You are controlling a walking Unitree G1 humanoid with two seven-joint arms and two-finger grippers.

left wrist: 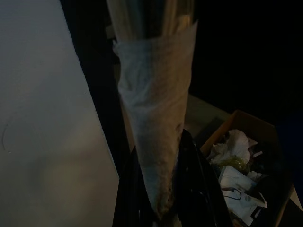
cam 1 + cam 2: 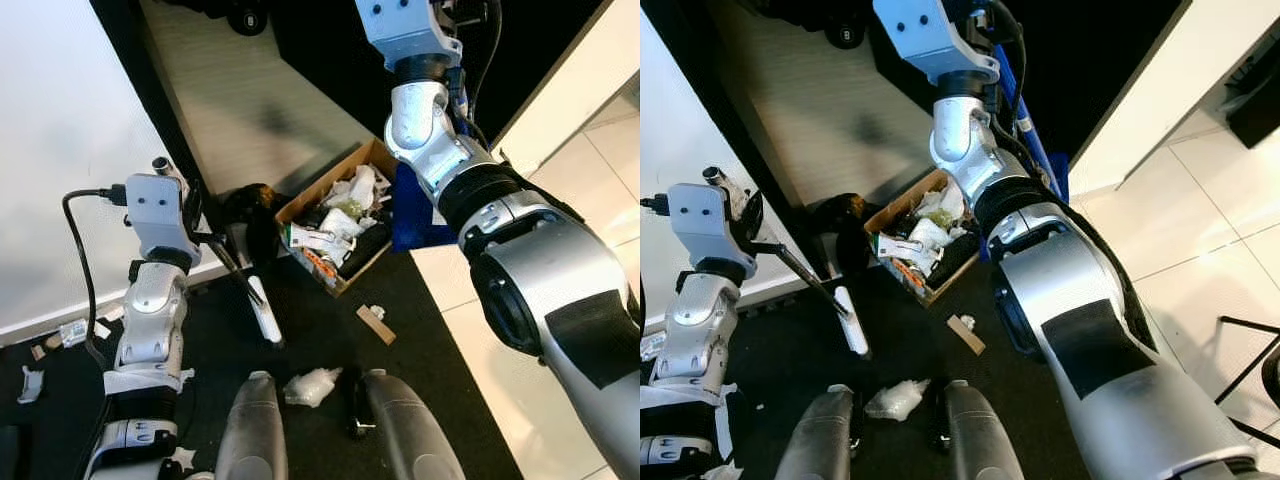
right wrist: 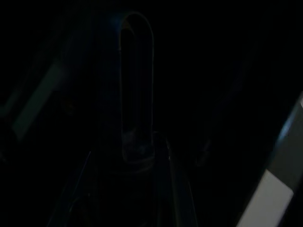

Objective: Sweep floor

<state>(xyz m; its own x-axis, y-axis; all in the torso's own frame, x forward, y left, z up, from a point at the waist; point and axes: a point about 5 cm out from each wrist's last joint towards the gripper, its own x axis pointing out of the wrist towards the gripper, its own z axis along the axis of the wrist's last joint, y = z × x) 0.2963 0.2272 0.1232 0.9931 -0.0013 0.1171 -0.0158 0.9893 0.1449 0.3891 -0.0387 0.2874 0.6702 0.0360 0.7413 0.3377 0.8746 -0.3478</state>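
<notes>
Looking through the head cameras, I see my left gripper [image 2: 205,238] pinching a broom handle [image 2: 243,283] slanting to the dark floor [image 2: 420,330] beside a trash-filled cardboard box [image 2: 335,228]; crumpled plastic [image 2: 312,384] lies between my feet. Left wrist view: a paper-wrapped handle between the fingers [image 1: 199,194]. Right wrist view: too dark; I cannot tell the right gripper's grip.

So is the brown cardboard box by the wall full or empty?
Full: the brown cardboard box is heaped with crumpled white paper and wrappers up to its rim.

Brown cardboard box [image 2: 345,225] holds crumpled paper; glossy white tiles [image 2: 500,350].
</notes>
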